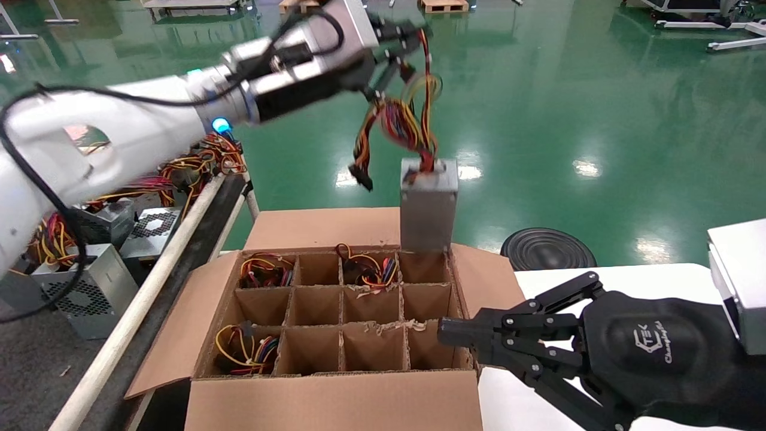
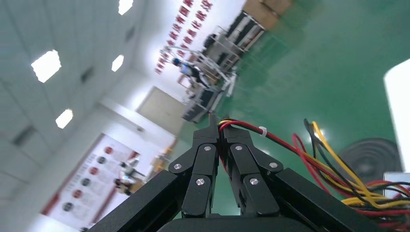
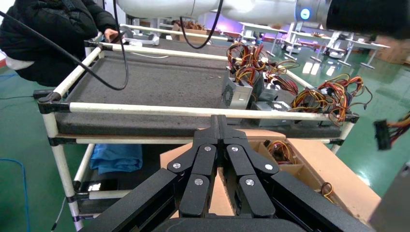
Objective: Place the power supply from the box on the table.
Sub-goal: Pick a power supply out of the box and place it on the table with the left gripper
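The power supply [image 1: 428, 206], a grey metal case, hangs upright by its wire bundle [image 1: 413, 120]. Its lower end is at the rim of the back right cell of the box [image 1: 335, 395]. My left gripper [image 1: 413, 36] is high above the box, shut on the red and yellow wires [image 2: 290, 145]; in the left wrist view they run out between the closed tips of this gripper [image 2: 221, 129]. My right gripper [image 1: 446, 335] is shut with nothing in it, low at the box's right front corner, also seen in its own view [image 3: 218, 123]. The table [image 3: 159, 82] lies to the left of the box.
Several other power supplies [image 1: 90, 287] with wire tangles lie on the table behind a white tube rail [image 1: 149, 287]. Three box cells hold wire bundles [image 1: 245, 350]. A white-topped surface [image 1: 628, 275] is on the right, and a black round disc [image 1: 547, 248] beyond it. A person in black [image 3: 48, 34] stands at the table's near end.
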`<state>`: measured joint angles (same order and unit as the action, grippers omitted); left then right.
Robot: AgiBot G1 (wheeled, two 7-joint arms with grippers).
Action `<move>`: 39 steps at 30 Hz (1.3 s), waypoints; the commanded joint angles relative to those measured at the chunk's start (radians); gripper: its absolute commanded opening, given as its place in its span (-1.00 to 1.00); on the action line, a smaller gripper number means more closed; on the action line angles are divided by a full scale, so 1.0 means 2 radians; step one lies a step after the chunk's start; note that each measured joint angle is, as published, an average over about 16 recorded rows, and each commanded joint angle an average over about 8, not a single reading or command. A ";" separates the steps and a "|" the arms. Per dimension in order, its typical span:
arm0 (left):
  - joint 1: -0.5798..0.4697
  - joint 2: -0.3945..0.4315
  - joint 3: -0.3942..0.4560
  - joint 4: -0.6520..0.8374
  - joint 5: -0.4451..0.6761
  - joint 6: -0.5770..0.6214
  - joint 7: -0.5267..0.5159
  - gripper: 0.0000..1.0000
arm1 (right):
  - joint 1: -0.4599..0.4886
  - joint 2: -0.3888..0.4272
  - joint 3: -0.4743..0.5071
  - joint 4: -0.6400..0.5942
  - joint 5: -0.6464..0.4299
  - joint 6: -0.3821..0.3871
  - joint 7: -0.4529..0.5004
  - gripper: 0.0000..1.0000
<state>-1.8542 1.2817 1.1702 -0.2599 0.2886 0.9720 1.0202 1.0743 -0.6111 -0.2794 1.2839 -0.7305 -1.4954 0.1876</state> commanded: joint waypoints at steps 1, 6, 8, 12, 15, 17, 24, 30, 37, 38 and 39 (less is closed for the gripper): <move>-0.007 -0.003 -0.007 -0.001 -0.001 0.003 0.009 -1.00 | 0.000 0.000 0.000 0.000 0.000 0.000 0.000 -1.00; -0.027 -0.008 -0.020 0.003 0.004 -0.003 0.036 -1.00 | 0.000 0.000 0.000 0.000 0.000 0.000 0.000 -1.00; -0.035 -0.010 -0.025 0.007 0.008 -0.008 0.047 -1.00 | 0.000 0.000 0.000 0.000 0.000 0.000 0.000 -1.00; -0.054 -0.011 -0.031 0.016 0.018 -0.023 0.069 -1.00 | 0.000 0.000 0.000 0.000 0.000 0.000 0.000 -1.00; -0.067 -0.013 -0.034 0.025 0.025 -0.035 0.083 -1.00 | 0.000 0.000 0.000 0.000 0.000 0.000 0.000 -1.00; -0.075 -0.015 -0.035 0.031 0.030 -0.043 0.091 -1.00 | 0.000 0.000 0.000 0.000 0.000 0.000 0.000 -1.00; -0.098 -0.026 -0.041 0.047 0.043 -0.071 0.115 -1.00 | 0.000 0.000 0.000 0.000 0.000 0.000 0.000 -1.00; -0.115 -0.040 -0.044 0.056 0.055 -0.098 0.135 -1.00 | 0.000 0.000 0.000 0.000 0.000 0.000 0.000 -1.00; -0.145 -0.063 -0.040 0.071 0.076 -0.135 0.157 -1.00 | 0.000 0.000 0.000 0.000 0.000 0.000 0.000 -1.00; -0.149 -0.066 -0.038 0.073 0.080 -0.140 0.159 -1.00 | 0.000 0.000 0.000 0.000 0.000 0.000 0.000 -1.00; -0.153 -0.069 -0.037 0.075 0.084 -0.146 0.161 -1.00 | 0.000 0.000 0.000 0.000 0.000 0.000 0.000 -1.00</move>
<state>-2.1604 1.1446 1.0999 -0.1114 0.4579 0.6830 1.3381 1.0743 -0.6111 -0.2794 1.2839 -0.7305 -1.4954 0.1876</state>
